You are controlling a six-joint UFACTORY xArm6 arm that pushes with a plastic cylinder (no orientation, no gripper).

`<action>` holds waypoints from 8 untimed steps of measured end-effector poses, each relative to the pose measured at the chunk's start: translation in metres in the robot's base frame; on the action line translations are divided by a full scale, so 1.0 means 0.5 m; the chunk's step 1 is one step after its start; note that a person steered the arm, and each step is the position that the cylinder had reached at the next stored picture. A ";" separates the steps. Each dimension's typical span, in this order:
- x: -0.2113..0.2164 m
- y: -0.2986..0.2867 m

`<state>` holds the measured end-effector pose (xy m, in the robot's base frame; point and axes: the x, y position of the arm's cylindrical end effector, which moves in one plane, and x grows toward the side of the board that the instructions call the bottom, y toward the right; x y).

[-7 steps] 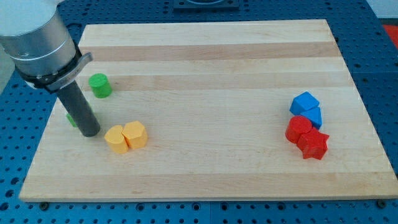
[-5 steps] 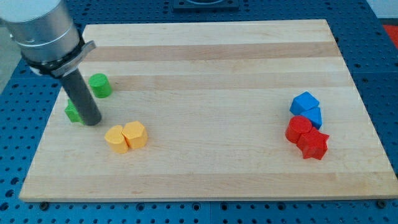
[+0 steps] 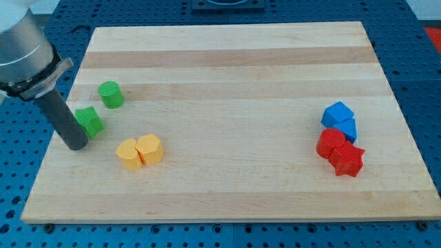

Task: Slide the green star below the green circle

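Note:
The green circle sits near the board's left edge. The green star lies just below it and slightly to the view's left, a small gap apart. My tip rests on the board just left of and below the star, close beside it; I cannot tell whether it touches.
Two yellow blocks sit side by side right of my tip and below the star. Two blue blocks and two red blocks, one a star, cluster at the view's right. The wooden board lies on a blue perforated table.
My tip has moved to the view's left, from the star's right side to its lower left. The whole green star now shows.

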<state>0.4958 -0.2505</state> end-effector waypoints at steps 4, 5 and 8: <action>-0.059 0.002; -0.071 0.022; -0.124 0.182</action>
